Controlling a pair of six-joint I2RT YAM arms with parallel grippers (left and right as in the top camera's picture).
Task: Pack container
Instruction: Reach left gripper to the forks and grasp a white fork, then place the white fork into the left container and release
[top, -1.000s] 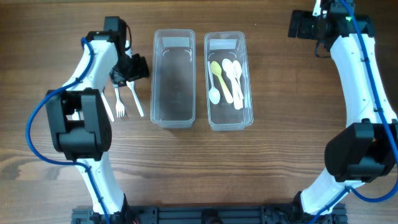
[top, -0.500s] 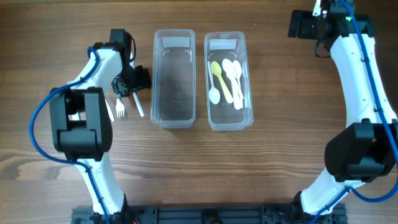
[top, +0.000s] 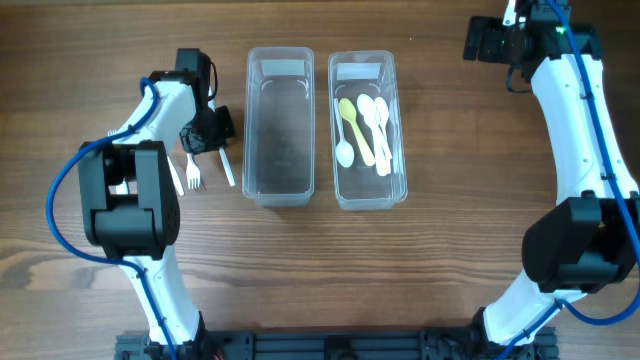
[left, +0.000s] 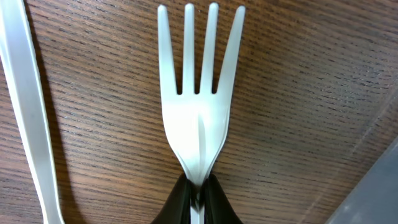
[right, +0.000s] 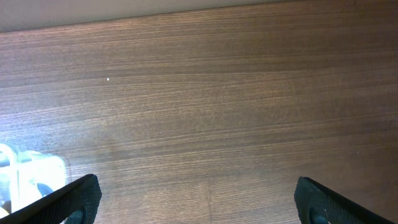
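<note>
My left gripper (left: 199, 202) is shut on the neck of a white plastic fork (left: 199, 118) that lies flat on the wood, tines pointing away from the jaws. In the overhead view this gripper (top: 205, 132) sits just left of the empty clear container (top: 280, 198). The second clear container (top: 367, 203) holds several white and yellow spoons (top: 365, 125). My right gripper (top: 484, 40) hovers at the far right corner of the table, open (right: 199, 205) over bare wood with nothing between its fingers.
More white cutlery lies on the table beside the left gripper: a fork (top: 194, 175) and a long handle (left: 28, 106). A corner of the empty container (left: 379, 186) shows at the lower right of the left wrist view.
The left gripper has gone from open to shut, pinching the fork's neck. It came down slightly to the table first. The right arm has not moved.
</note>
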